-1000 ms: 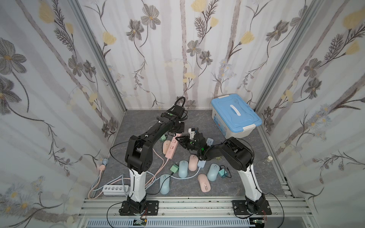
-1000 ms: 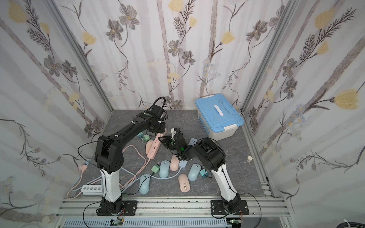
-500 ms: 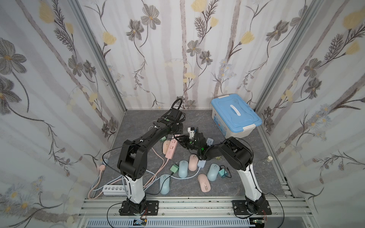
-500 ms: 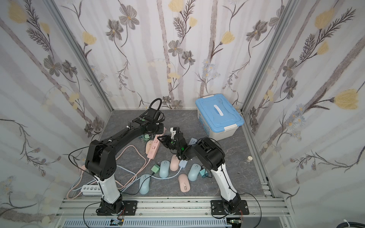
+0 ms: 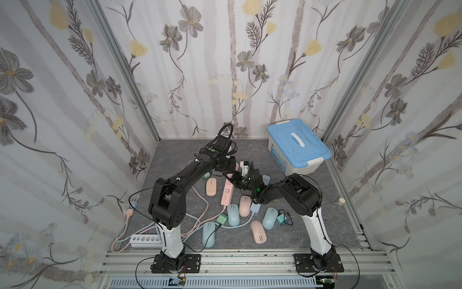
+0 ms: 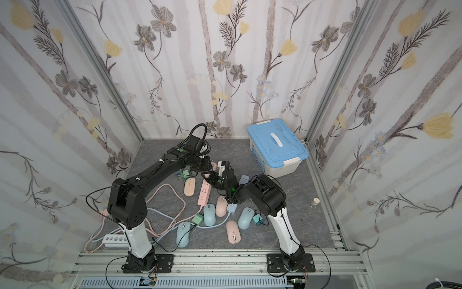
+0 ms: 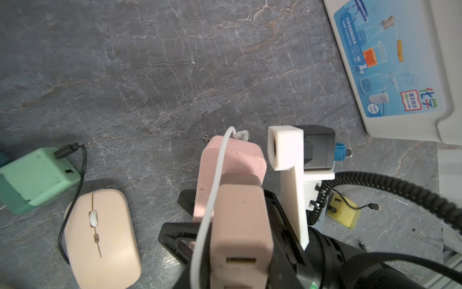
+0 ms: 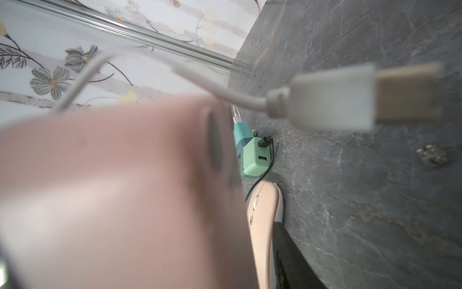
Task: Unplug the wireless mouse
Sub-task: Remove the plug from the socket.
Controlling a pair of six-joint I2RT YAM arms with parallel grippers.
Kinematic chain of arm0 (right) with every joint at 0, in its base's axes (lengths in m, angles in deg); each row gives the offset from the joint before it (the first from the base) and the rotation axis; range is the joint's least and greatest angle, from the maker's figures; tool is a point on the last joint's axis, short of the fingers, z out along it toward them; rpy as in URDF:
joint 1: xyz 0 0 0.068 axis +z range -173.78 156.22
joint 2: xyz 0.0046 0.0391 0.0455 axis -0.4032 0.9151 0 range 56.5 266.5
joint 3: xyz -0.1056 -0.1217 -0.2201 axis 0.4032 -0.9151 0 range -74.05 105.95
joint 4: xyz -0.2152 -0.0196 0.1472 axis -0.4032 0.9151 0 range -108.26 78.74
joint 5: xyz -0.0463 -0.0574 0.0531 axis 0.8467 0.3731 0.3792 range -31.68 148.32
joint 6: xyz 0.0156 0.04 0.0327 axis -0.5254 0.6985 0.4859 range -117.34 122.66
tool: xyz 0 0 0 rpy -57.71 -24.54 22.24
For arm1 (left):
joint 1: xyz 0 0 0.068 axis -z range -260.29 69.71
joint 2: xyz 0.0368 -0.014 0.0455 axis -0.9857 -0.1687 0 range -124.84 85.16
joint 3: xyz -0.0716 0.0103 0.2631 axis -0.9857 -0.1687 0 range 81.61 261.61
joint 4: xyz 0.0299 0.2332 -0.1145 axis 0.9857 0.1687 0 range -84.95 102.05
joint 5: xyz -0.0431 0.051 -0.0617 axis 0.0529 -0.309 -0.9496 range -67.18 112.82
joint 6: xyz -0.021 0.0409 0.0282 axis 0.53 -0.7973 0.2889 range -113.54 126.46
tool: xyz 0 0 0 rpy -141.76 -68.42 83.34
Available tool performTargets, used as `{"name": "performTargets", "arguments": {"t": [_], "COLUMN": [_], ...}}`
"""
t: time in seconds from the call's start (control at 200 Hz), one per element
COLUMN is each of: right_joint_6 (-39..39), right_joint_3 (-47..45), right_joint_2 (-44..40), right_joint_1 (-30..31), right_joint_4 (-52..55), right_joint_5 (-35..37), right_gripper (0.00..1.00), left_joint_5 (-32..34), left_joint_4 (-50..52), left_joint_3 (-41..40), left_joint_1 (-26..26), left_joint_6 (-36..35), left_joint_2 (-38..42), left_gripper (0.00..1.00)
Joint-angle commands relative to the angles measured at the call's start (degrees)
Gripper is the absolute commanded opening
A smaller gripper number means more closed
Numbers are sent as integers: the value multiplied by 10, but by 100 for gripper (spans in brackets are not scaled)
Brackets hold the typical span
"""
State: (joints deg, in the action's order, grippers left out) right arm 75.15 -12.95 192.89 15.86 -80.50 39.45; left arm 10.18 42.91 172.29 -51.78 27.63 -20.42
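The end of a pink power strip [image 7: 232, 160] is between both grippers, under a pink charger [image 7: 240, 220] that has empty USB slots. My left gripper [image 5: 228, 166] is shut on that charger; its fingers are hidden under it. A white cable [image 7: 212, 200] runs over the strip. Its plug [image 8: 332, 102] hangs free of the strip in the air. My right gripper [image 7: 172, 216] has its jaws on either side of the strip [image 8: 112, 187]. I cannot tell whether they press on it.
A blue-lidded box [image 5: 297, 147] stands at the back right. Below the grippers lie the rest of the pink power strip [image 5: 227, 192], a peach mouse [image 7: 100, 237] wired to a green charger [image 7: 35, 175], several more mice [image 5: 233, 214] and a white power strip [image 5: 146, 240].
The left arm's elbow has swung left and its wrist has sunk a little. The right gripper has stayed where it was.
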Motion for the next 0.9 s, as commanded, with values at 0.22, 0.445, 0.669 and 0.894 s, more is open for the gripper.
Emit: {"name": "performTargets", "arguments": {"t": [0.22,0.445,0.669,0.894], "right_joint_6": [-12,-53,-61,-60], "right_joint_3": [-23,-32,-32,-9], "right_joint_2": [0,-25,-28,-21], "right_joint_1": [-7,-8,-7,-4], "right_joint_4": [-48,-36,-32,-29], "right_joint_5": [40,35,31,29], "right_gripper": [54,55,53,37], "left_joint_5": [10,47,31,24], "left_joint_4": [47,54,44,37], "left_joint_3": [37,41,38,31], "left_joint_1": [-5,-16,-18,-18], "left_joint_6": [5,-1,2,10], "left_joint_2": [4,5,7,11], "left_gripper": [0,0,0,0]}}
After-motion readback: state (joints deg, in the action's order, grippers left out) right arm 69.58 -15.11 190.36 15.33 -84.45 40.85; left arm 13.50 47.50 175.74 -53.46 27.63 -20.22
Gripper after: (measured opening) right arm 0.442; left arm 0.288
